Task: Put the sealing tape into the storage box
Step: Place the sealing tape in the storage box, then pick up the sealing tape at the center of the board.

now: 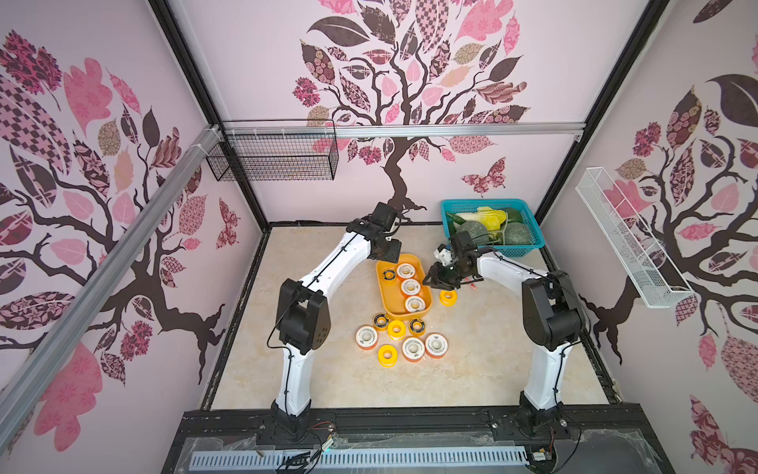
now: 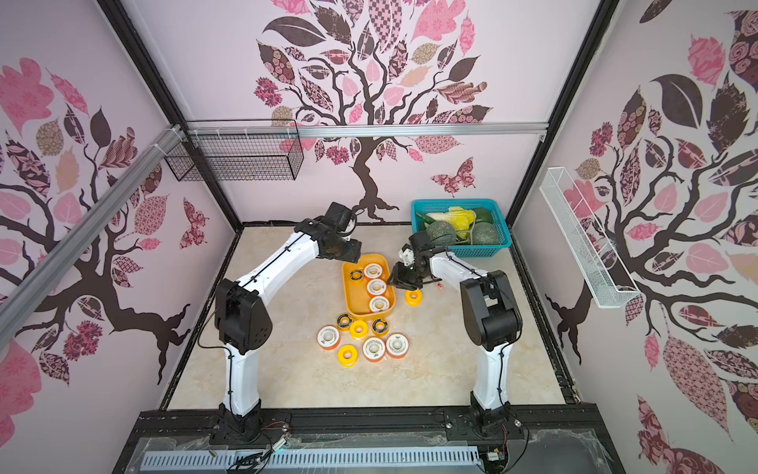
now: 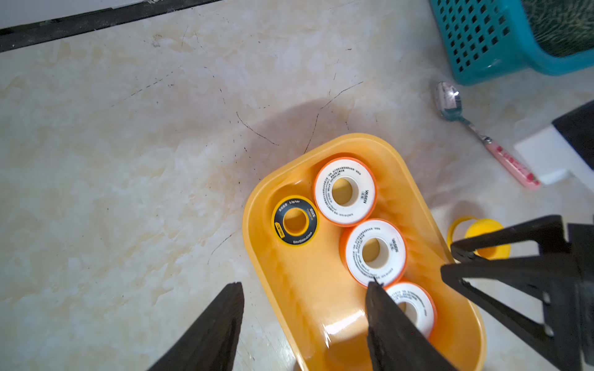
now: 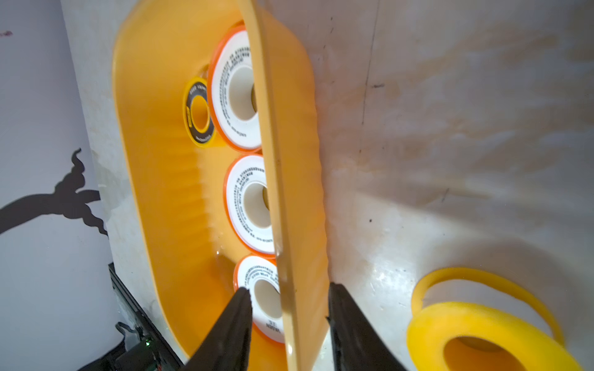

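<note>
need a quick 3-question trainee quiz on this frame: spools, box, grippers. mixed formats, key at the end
1. Count: how many spools sit inside the storage box?
2. True or false: the right gripper is open, with one finger on each side of the box's wall.
3. The lone spool on the table beside the box, near the right gripper, is: A) white-faced, B) all yellow, C) black-ringed.
Key: 1) four: three white-faced, one black-ringed. 2) true. 3) B.
</note>
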